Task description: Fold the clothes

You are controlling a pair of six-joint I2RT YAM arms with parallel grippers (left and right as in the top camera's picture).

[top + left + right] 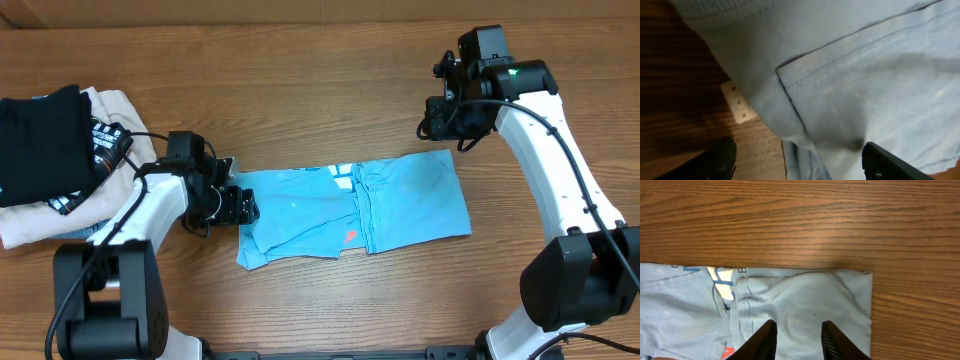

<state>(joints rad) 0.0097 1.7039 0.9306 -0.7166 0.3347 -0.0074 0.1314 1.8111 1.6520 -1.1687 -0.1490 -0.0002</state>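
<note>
The clothes, a light blue T-shirt [355, 205], lie folded into a flat rectangle at the middle of the wooden table. A coral-red patch shows at its front edge. My left gripper [235, 205] sits low at the shirt's left edge. In the left wrist view its fingers [890, 165] stand wide apart, with a hemmed fold of the shirt [850, 75] and a bit of bare wood between them; the left gripper [800, 167] is open. My right gripper [450, 115] hovers over the shirt's far right corner. Seen from the right wrist, the right gripper [797, 330] is open above the shirt [805, 300], holding nothing.
At the far left a black folded garment [45, 140] rests on a cream one [115, 105]. A small white label [737, 102] pokes out from under the shirt's edge. Bare table [840, 225] lies beyond the shirt.
</note>
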